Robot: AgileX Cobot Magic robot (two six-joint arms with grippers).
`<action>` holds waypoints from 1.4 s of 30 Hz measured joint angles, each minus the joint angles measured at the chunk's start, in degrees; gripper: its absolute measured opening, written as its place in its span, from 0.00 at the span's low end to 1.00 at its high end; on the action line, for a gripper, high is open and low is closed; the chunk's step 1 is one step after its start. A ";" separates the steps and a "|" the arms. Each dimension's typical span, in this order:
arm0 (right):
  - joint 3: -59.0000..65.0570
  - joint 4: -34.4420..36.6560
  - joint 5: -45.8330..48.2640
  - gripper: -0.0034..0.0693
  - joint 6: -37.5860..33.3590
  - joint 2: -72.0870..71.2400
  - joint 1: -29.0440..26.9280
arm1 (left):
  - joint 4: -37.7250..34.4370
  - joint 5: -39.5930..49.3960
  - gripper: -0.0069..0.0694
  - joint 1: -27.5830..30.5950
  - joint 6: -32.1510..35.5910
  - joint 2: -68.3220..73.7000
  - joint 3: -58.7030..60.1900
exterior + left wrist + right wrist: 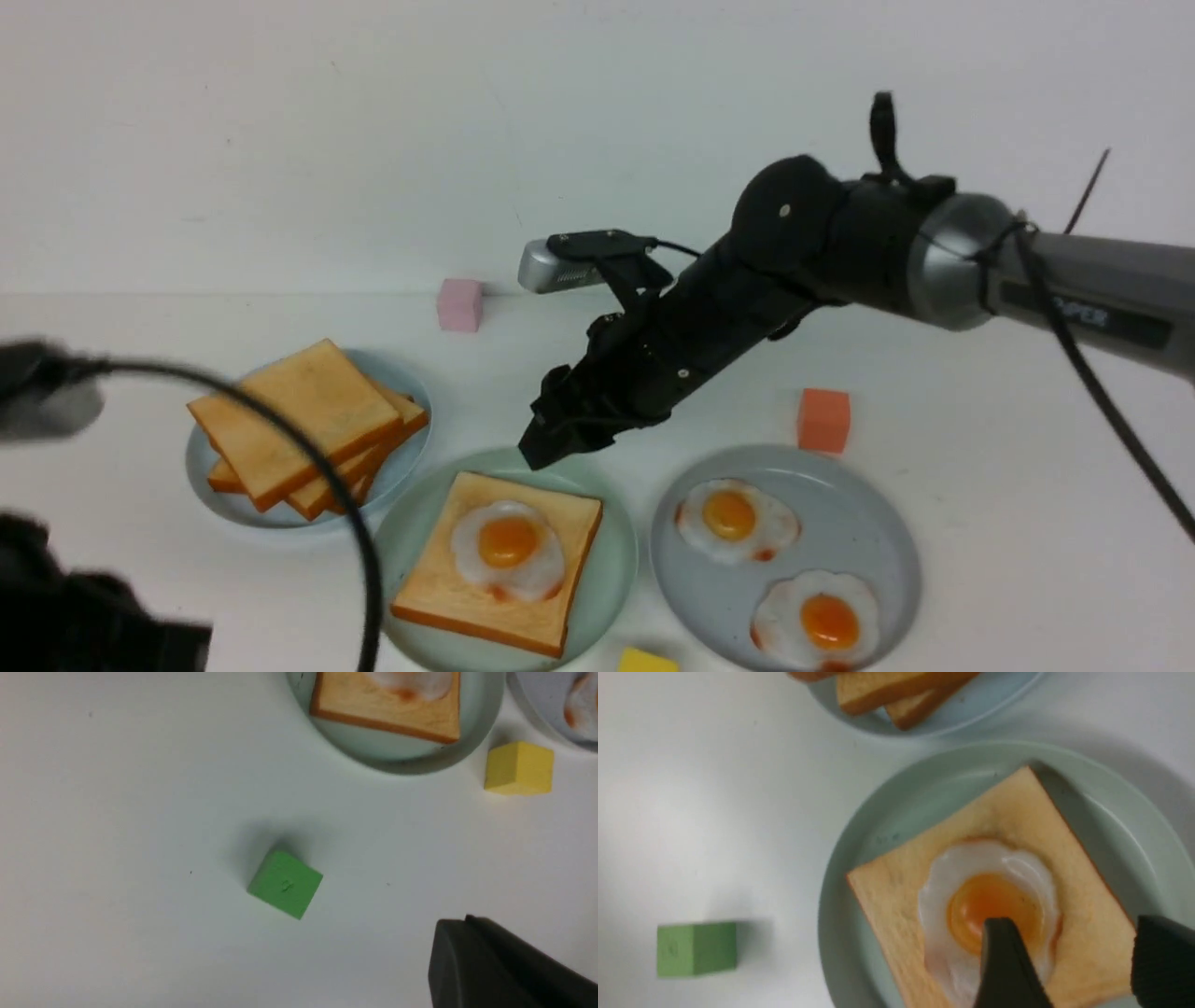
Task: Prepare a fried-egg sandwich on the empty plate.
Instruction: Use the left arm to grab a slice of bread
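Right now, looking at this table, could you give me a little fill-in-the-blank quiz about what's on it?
1. The fried egg on the mint-green plate lies on a slice of ____.
2. The grey-blue plate holds ____ fried eggs.
3. The cube just behind the grey-blue plate is coloured ____.
4. The right end effector hovers over the mint-green plate with its jaws ____.

Missing words: toast; two; orange; open.
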 joint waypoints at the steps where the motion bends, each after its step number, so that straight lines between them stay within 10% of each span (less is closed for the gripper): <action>1: 0.00 -1.75 0.47 0.57 0.88 -1.06 0.00 | 0.71 -1.88 0.11 0.00 -1.54 -1.07 1.93; 14: 0.00 -22.55 10.95 0.57 23.53 -17.05 0.00 | 15.22 -19.77 0.12 1.85 -28.21 9.28 8.27; 19: 3.19 -26.04 13.07 0.57 27.59 -22.24 0.00 | 12.30 -22.75 0.12 10.44 -20.66 17.24 1.90; 27: 16.43 -18.71 5.95 0.57 20.78 -29.45 0.00 | -16.56 -19.46 0.14 28.45 2.96 31.19 -7.15; 31: 19.26 -18.34 5.34 0.57 17.52 -29.59 0.00 | -29.42 -19.15 0.26 32.63 11.41 37.77 -8.92; 42: 19.27 -18.03 4.62 0.57 16.75 -29.59 0.00 | -35.30 -23.53 0.75 32.92 17.39 47.05 -12.01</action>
